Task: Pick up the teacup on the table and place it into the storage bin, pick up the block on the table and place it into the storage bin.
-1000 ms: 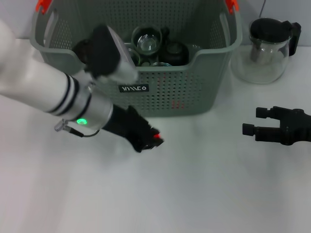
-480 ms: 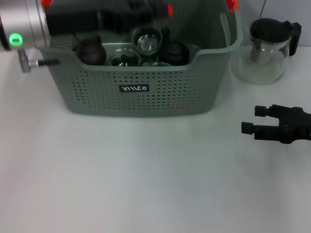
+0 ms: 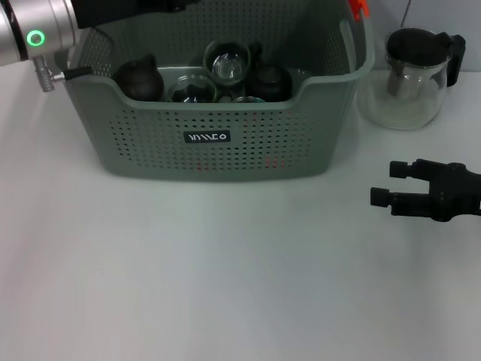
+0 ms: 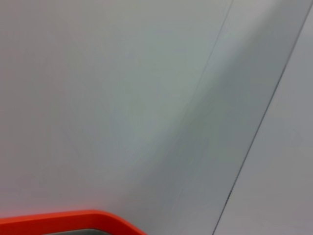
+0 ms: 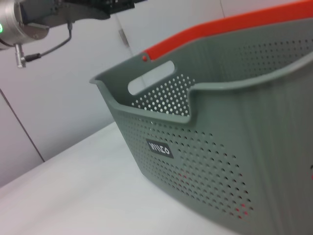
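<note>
**Left arm above the bin, right gripper waiting**

The left gripper (image 3: 135, 7) is above the storage bin (image 3: 210, 143) at the table's far edge; its fingers are hidden. Cups lie inside the bin. Near the right edge, the right gripper (image 3: 387, 184) rests open and empty.

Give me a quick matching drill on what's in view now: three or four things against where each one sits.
Things:
1. storage bin
2. glass teapot
3. right gripper
4. left arm

Places:
A. right of the bin, on the table
B. above the bin's left rim
C. low over the table, in front of the teapot
D. middle of the table, at the back

Pairs: 1-D, 2-A, 3-C, 4-B
</note>
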Controlling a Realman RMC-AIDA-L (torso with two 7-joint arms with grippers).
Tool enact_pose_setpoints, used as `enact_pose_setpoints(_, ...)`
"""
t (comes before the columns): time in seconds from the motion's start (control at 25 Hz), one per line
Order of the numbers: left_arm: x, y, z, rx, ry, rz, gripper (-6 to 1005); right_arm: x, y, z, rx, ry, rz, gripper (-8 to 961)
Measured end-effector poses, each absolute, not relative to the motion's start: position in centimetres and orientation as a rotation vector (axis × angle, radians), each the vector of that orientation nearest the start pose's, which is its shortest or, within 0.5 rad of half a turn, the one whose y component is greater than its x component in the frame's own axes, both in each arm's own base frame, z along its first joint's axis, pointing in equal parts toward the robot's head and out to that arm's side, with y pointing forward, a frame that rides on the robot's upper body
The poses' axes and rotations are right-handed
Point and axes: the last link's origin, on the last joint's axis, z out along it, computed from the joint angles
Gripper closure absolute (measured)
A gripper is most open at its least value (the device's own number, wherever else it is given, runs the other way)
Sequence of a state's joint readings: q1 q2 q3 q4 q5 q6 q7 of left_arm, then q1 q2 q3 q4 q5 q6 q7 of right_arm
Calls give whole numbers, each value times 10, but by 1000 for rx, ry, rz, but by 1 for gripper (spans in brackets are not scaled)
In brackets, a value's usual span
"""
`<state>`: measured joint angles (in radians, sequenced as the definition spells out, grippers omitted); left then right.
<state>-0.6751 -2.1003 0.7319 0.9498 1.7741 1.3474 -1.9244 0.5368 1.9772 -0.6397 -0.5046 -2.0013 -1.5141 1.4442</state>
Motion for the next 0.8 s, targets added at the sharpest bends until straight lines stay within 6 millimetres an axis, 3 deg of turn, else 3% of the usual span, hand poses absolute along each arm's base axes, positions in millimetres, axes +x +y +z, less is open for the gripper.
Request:
enact_pose_setpoints(0.12,-161,406,68,-2428,-816,-1062,493,292,333,25,-2628,835,718,17)
enact_pose_setpoints(0.28,-172,377,70,-2478,-807,-1196,333,285,329,38,-2615,784,827,16)
enact_pose_setpoints(0.52,-213,325,62,-2416,-765,-1312,116,269,322,53,-2577,691,1059,15)
enact_pose_setpoints(0.6,-232,304,62,-2382,-773,-1343,87,260,324,56,-2582,635,1106,15)
enact_pose_setpoints(0.8,-248,279,66,-2355,-730,-1393,44,246,332,56,-2595,557,1134,21)
